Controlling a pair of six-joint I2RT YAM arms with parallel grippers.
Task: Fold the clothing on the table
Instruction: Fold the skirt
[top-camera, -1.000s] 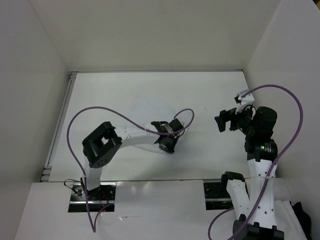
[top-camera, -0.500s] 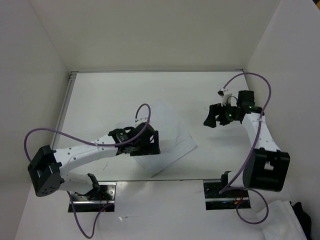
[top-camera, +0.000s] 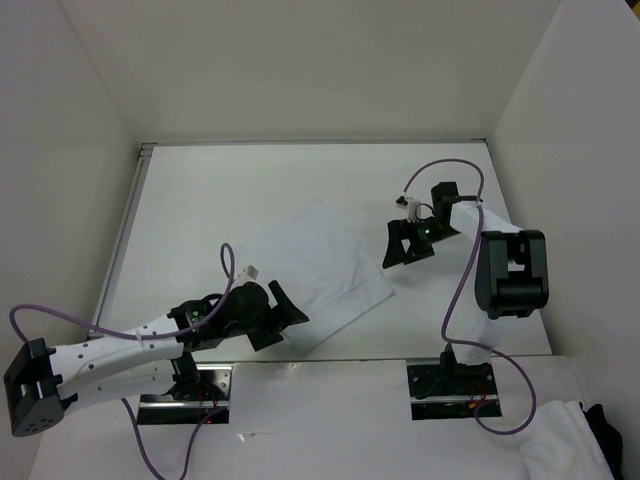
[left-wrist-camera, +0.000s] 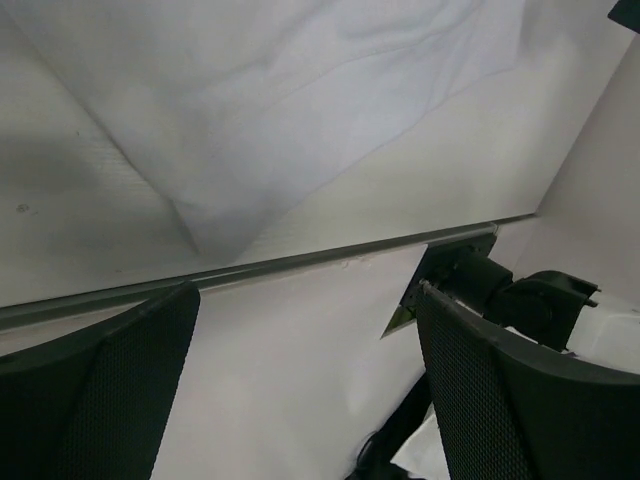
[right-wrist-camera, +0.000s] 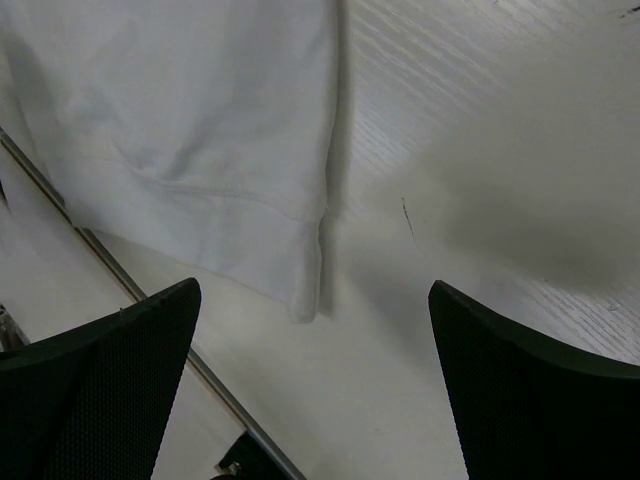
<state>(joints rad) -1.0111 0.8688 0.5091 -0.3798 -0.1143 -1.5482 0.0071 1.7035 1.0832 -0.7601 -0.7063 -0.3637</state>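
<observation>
We see the thin, plain white fabric clothing (top-camera: 318, 262) lying flat, corner-on, near the middle of the large matte white table (top-camera: 200, 190); it is white on white, so its far edges are faint, and its near-left edge is partly hidden behind the black left gripper (top-camera: 287, 308). That gripper's fingers (left-wrist-camera: 110, 390) stand wide apart with nothing between them, their lower ends cut off by the frame. The right gripper (top-camera: 394, 250), just beside the clothing's right corner, likewise has its fingers (right-wrist-camera: 520, 390) spread and empty
</observation>
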